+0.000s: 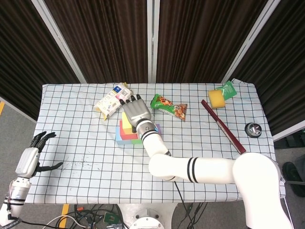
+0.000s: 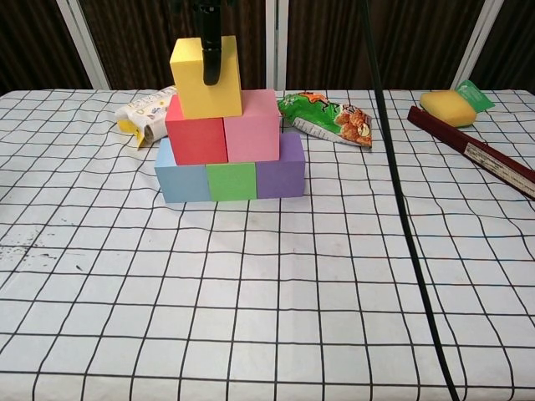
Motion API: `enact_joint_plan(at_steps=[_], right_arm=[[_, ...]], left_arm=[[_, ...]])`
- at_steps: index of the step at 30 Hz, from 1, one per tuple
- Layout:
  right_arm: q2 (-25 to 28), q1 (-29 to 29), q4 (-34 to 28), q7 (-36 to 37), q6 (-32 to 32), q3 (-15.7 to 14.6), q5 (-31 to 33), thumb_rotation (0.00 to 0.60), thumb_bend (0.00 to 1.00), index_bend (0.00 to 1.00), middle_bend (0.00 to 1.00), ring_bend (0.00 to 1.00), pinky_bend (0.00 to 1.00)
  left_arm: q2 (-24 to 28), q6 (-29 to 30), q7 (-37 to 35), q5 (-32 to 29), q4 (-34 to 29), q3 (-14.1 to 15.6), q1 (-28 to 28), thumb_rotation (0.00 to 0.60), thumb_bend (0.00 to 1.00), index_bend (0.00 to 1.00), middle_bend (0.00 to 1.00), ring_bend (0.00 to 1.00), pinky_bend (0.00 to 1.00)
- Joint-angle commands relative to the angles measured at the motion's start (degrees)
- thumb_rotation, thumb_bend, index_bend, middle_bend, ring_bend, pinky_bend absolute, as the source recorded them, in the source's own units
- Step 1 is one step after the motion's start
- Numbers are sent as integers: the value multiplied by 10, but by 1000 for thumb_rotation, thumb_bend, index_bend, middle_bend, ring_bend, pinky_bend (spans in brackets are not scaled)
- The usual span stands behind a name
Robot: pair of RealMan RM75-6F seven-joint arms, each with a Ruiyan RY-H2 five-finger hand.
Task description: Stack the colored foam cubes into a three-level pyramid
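Note:
The cubes stand as a pyramid left of the table's middle. The bottom row is blue [image 2: 182,180], green [image 2: 231,180] and purple [image 2: 280,174]. Red [image 2: 195,140] and pink [image 2: 252,129] cubes sit above it, and a yellow cube [image 2: 194,88] is on top. My right hand [image 1: 137,113] lies over the yellow cube [image 1: 126,118] and is letting go of it. One dark finger [image 2: 209,54] runs down the cube's front face, and the others reach past its far side. My left hand [image 1: 29,160] hangs open off the table's left edge, holding nothing.
A white packet [image 2: 142,113] lies just behind the pyramid on the left, and a green snack bag [image 2: 328,117] on its right. Far right are a yellow sponge [image 2: 450,104], a dark red stick [image 2: 472,150] and a small round black object [image 1: 253,129]. A black cable [image 2: 401,225] crosses the chest view.

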Motion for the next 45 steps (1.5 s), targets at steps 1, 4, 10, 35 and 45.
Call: enact_joint_plan(at_steps=[1,4,10,35,45], right_arm=[[1,-1,-1,3,-2,0,-1,600,0,0,105,0,0],[5,-3,-4,7,-6,1,-2,600,0,0,83,0,0],[50,-13,-50,17,-11,8,3,600,0,0,26,0,0],[340,-664,-360,356,397,-314,-849,600,0,0,0,0,0],[227,-814,-182,442,481,-333,-949,600,0,0,0,0,0]], left_arm=[[0,0,0,0,0,0,0,600,0,112,156,27,11],[0,0,0,0,0,0,0,600,0,112,157,27,11],[1,-1,5,2,-2,1,-1,600,0,112,157,27,10],[57,14,146,-36,-66,-14,22,600,0,112,156,27,10],[64,40,209,-30,-88,5,52,600,0,112,156,27,10]])
